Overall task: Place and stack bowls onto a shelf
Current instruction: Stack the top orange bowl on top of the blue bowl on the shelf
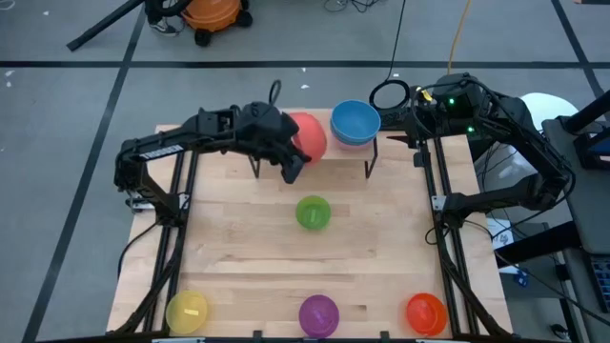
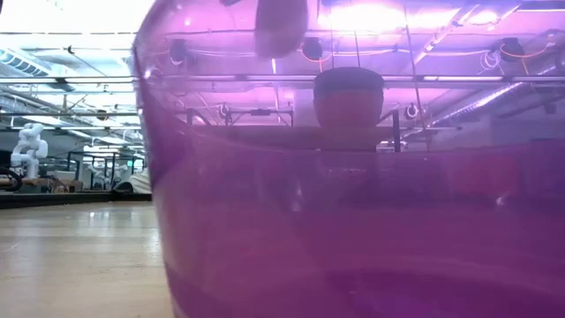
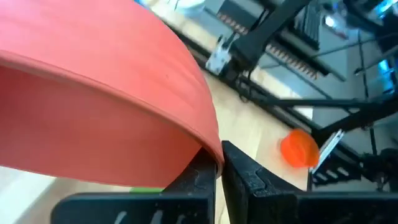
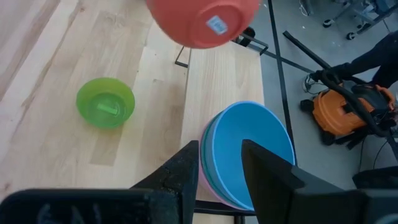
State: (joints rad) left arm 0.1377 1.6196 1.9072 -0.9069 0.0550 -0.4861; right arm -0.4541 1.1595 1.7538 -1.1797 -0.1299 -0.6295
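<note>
My left gripper is shut on the red bowl, which hangs in the air over the left part of the shelf. In the right wrist view the red bowl shows its underside. A stack with the blue bowl on top stands on the shelf's right part, with teal and pink rims under it. My right gripper is open at the stack's right side, both fingers outside the rims. Whether it touches the stack does not show. My left gripper pinches the red bowl's rim between its two fingers, one on the inner wall and one on the outer. The bowl is lifted clear of the shelf and table and sits tilted.
The green bowl lies mid-table in front of the shelf. The yellow bowl, the purple bowl and the orange bowl sit along the near edge. The purple bowl fills the low view. Black shelf legs stand at the shelf's front.
</note>
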